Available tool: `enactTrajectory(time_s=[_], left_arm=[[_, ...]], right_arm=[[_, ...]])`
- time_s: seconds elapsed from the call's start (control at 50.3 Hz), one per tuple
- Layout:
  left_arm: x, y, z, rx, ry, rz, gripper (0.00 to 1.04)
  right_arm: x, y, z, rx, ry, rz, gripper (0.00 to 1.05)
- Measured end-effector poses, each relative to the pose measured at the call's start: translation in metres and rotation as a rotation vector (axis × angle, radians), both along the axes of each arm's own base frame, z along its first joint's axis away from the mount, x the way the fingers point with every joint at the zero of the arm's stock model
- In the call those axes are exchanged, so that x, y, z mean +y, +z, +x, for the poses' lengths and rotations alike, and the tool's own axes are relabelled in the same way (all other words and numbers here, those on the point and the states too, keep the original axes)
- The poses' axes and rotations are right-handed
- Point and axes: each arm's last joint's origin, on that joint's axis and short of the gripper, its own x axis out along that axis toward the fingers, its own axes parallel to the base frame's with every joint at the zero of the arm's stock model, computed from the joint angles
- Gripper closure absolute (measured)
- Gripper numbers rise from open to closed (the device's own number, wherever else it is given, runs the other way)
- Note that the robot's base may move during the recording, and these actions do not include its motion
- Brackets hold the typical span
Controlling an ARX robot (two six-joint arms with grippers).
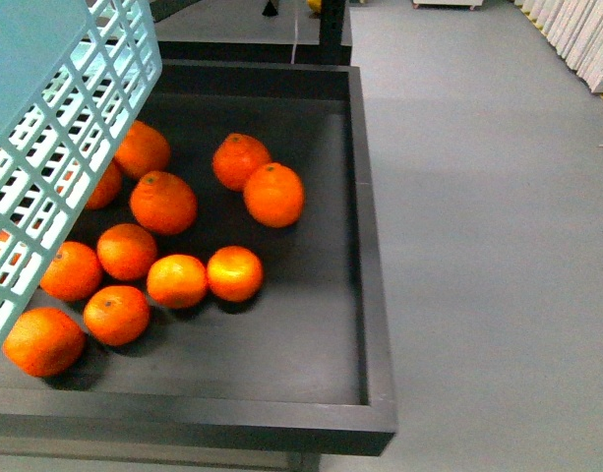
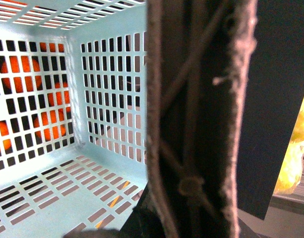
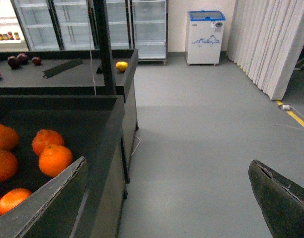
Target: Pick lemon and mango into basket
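Observation:
The teal lattice basket (image 1: 55, 118) hangs tilted at the upper left of the front view, above a tray of oranges. In the left wrist view I look into the basket (image 2: 42, 183); no fruit lies on the part of its floor that shows. My left gripper (image 2: 186, 218) is shut on the basket's brown ribbed handle (image 2: 191, 99). My right gripper (image 3: 167, 163) is open and holds nothing, beside the tray's edge and over the grey floor. A small yellow fruit (image 3: 121, 66) lies on a far black table; I cannot tell if it is the lemon or the mango.
Several oranges (image 1: 163, 202) lie in a black raised-rim tray (image 1: 370, 246). Grey floor (image 1: 498, 246) spreads to its right. Dark fruits (image 3: 15, 60) sit on the far table. Glass-door fridges (image 3: 147, 25), a white chest freezer (image 3: 205, 37) and a curtain (image 3: 271, 44) stand behind.

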Motion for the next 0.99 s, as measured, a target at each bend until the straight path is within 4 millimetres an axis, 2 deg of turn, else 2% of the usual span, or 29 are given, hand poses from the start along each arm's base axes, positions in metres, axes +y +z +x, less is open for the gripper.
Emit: enactTrajectory(time_s=[0.994], left_arm=[[0.0, -0.0002, 0.0002, 0.001, -0.002, -0.001, 1.0]], right_arm=[[0.0001, 0.0, 0.0, 0.0, 0.003, 0.001, 0.09]])
